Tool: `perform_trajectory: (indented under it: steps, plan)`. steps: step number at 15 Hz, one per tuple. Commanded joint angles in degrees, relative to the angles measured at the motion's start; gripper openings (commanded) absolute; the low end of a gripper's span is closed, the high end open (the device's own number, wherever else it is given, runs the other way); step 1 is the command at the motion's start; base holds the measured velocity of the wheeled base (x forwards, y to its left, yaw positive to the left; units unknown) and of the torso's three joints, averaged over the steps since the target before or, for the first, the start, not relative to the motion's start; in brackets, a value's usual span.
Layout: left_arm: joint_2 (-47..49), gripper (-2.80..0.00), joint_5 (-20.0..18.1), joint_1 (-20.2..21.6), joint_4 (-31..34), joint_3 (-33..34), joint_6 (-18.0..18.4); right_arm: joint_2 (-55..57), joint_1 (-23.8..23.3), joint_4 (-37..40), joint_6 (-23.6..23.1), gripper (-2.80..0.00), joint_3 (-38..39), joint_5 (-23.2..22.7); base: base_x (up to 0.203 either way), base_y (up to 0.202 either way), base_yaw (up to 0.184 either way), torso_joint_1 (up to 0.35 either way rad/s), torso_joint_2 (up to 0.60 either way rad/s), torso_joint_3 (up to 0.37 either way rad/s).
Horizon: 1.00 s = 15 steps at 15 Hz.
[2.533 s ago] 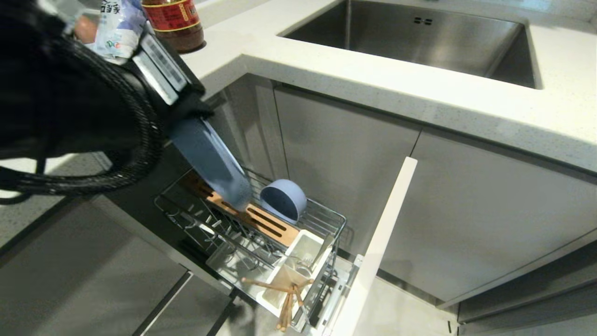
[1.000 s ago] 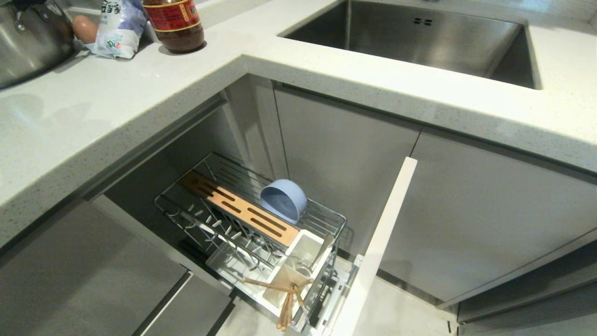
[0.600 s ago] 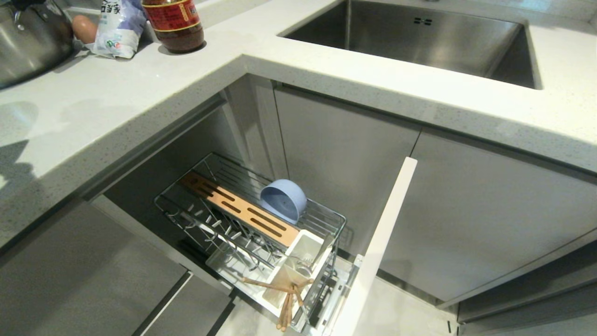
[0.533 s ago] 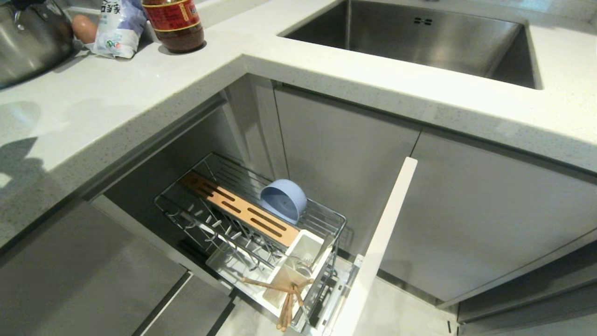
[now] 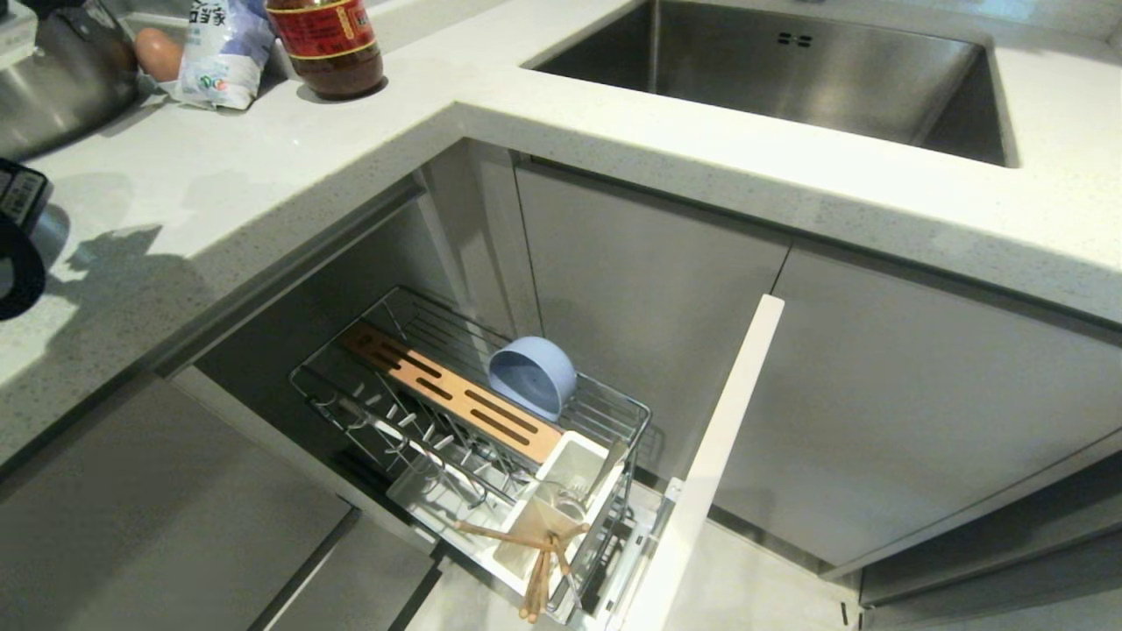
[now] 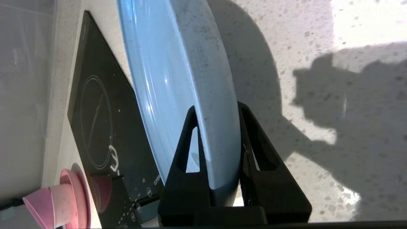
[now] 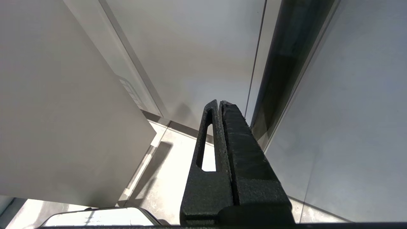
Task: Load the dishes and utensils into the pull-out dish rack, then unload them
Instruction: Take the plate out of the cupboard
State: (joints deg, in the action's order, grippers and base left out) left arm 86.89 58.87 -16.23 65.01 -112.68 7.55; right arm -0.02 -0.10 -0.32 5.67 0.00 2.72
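In the left wrist view my left gripper is shut on the rim of the pale blue plate, held on edge above the speckled countertop. In the head view only a bit of the left arm shows at the left edge. The pull-out dish rack stands open below the counter. The pale blue bowl lies on its side behind the wood strip. Wooden chopsticks and a metal fork and spoon stand in the white cup. My right gripper is shut and empty, parked low by cabinet fronts.
The steel sink is at the back right. A steel pot, an egg, a bag and a sauce bottle crowd the back left counter. A black hob and a pink cup lie beyond the plate.
The left arm lifted the plate away from the rack and left the head view. Its edge now shows again at the left, and its shadow has spread over the counter. The rack's contents are unchanged.
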Motion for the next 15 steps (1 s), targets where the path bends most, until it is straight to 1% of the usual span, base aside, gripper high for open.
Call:
perform_trajectory:
  steps: [1, 3, 5, 11, 12, 15]
  plan:
    - [0.7, -2.8, 0.4, -0.3, 0.4, 0.0, 0.0, -0.2, 0.0, 0.0, 0.0, -2.8, 0.0, 0.0, 0.0, 0.0, 0.0, 0.0, 0.0, 0.0]
    - [1.0, -2.8, 0.3, -0.4, 0.3, 0.0, 0.0, -0.2, 0.0, 0.0, 0.0, -2.8, 0.0, 0.0, 0.0, 0.0, 0.0, 0.0, 0.0, 0.0]
    - [1.8, -2.8, 0.4, -1.3, 0.3, 0.0, 0.0, -0.2, 0.0, 0.0, 0.0, -2.8, 0.0, 0.0, 0.0, 0.0, 0.0, 0.0, 0.0, 0.0]
    - [2.6, -2.8, 0.3, -1.2, 0.4, 0.0, 0.0, -0.2, 0.0, 0.0, 0.0, -2.8, 0.0, 0.0, 0.0, 0.0, 0.0, 0.0, 0.0, 0.0]
    - [2.6, 0.0, 0.3, -1.2, 0.4, 0.0, 0.0, -0.2, 0.0, 0.0, 0.0, -2.8, 0.0, 0.0, 0.0, 0.0, 0.0, 0.0, 0.0, 0.0]
    - [2.0, 0.0, -0.1, -1.2, 0.1, 0.0, 0.1, -0.2, 0.0, 0.0, 0.0, -2.8, 0.0, 0.0, 0.0, 0.0, 0.0, 0.0, 0.0, 0.0]
